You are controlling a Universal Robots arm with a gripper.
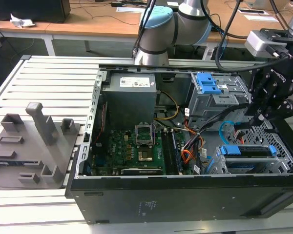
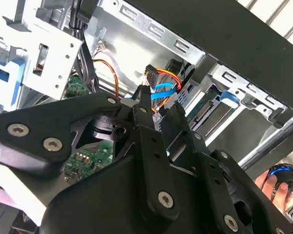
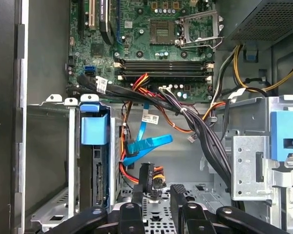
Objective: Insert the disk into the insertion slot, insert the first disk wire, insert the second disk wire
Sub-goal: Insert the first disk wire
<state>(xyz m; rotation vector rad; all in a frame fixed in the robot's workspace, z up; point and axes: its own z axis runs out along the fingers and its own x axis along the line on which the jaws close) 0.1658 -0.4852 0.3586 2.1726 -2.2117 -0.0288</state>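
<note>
- The disk (image 3: 94, 168) sits in the insertion slot (image 3: 72, 156), off to one side of the gripper (image 3: 158, 191) and lower than it. In the exterior view its long axis lies level, parallel to the case's near wall, with the blue carrier frame along its upper edge.
- The second disk wire (image 3: 147, 145) lies just beyond the fingertips. It is a flat light-blue band, folded over on itself and curling away toward the motherboard (image 3: 151, 44).
- Past the disk, on the side away from the gripper, a neighbouring bay (image 3: 46, 161) stands open.
- On the gripper's other side is the grey bay with a blue latch (image 3: 285, 136). A black cable bundle (image 3: 195, 126) crosses ahead of the fingers.
- A perforated floor (image 3: 158, 210) lies beneath the fingers.
- The fingers are spread part way and pinch nothing.
- The first disk wire (image 3: 147, 178), a dark plug on orange-and-black leads, stands between the tips, close against one finger and clear of the other. Whether it touches I cannot tell.
</note>
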